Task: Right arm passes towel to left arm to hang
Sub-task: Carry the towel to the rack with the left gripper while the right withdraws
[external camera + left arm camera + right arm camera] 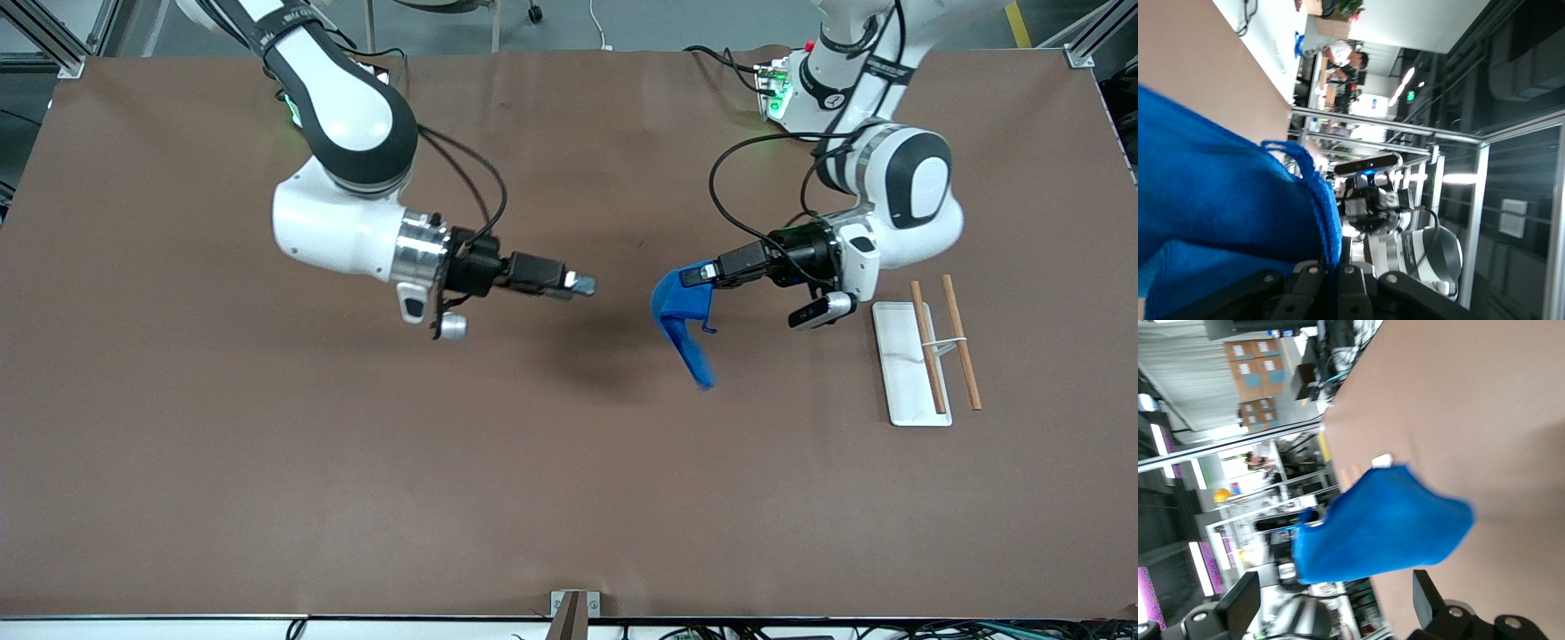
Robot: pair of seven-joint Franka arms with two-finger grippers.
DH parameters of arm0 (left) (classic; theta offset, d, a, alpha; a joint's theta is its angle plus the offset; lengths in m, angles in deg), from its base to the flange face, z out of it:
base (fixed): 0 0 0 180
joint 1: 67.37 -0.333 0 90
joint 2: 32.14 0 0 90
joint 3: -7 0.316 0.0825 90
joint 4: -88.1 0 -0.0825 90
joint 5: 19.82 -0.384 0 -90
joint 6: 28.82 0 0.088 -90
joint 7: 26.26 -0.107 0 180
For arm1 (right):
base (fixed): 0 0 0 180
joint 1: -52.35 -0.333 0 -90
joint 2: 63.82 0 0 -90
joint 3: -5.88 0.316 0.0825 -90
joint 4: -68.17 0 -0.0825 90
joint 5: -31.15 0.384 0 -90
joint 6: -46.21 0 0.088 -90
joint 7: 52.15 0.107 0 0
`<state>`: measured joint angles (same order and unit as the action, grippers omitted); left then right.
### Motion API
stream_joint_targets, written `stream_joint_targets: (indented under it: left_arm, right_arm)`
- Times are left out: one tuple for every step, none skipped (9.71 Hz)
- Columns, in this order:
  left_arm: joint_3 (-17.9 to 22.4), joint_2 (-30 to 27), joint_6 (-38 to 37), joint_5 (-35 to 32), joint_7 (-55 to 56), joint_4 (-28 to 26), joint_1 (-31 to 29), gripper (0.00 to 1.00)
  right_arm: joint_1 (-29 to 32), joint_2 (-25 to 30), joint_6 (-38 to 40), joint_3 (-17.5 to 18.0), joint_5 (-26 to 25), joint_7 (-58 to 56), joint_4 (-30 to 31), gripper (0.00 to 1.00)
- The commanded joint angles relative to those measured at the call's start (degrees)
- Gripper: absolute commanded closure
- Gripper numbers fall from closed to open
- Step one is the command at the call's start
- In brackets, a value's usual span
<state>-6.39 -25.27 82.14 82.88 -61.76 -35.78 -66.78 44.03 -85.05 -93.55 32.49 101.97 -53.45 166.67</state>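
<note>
The bright blue towel point(680, 320) hangs bunched in the air over the middle of the brown table. My left gripper point(702, 274) is shut on its upper edge. In the left wrist view the towel point(1218, 193) fills the space in front of my closed left gripper point(1331, 273), with the hem pinched between the fingers. My right gripper point(582, 284) is open and empty, in the air a short way from the towel toward the right arm's end. In the right wrist view the jaws of my right gripper point(1335, 600) stand wide apart, with the towel point(1385, 527) farther off.
A white flat base point(900, 373) with two wooden rods point(962, 356) across it lies on the table near the left arm's end, beside the left wrist. The brown table mat point(356, 462) covers the whole surface.
</note>
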Motion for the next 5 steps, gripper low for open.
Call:
stream_joint_targets:
  left_arm:
    - [3.3,0.6,1.4,-15.3,2.5,1.9,-0.4,1.0]
    - [4.9,0.4,1.3,-22.6,4.5,2.8,-0.5,1.0]
    - [7.1,-0.4,1.3,-32.4,5.9,4.2,-0.4,1.0]
    - [9.0,-1.4,1.0,-41.0,7.6,5.5,-0.5,1.0]
    - [11.7,-1.9,0.7,-48.7,11.8,6.4,-0.5,1.0]
  right_arm:
    - [5.9,1.8,4.2,0.6,-12.6,0.0,4.1,0.0]
    - [8.7,2.1,7.4,0.5,-19.5,0.1,4.2,0.0]
    - [11.0,3.2,10.9,-1.0,-25.8,0.3,4.2,0.0]
    - [10.9,3.6,13.8,-4.2,-31.9,0.9,4.2,0.0]
    - [11.0,4.8,16.7,-6.0,-37.5,3.1,4.2,0.0]
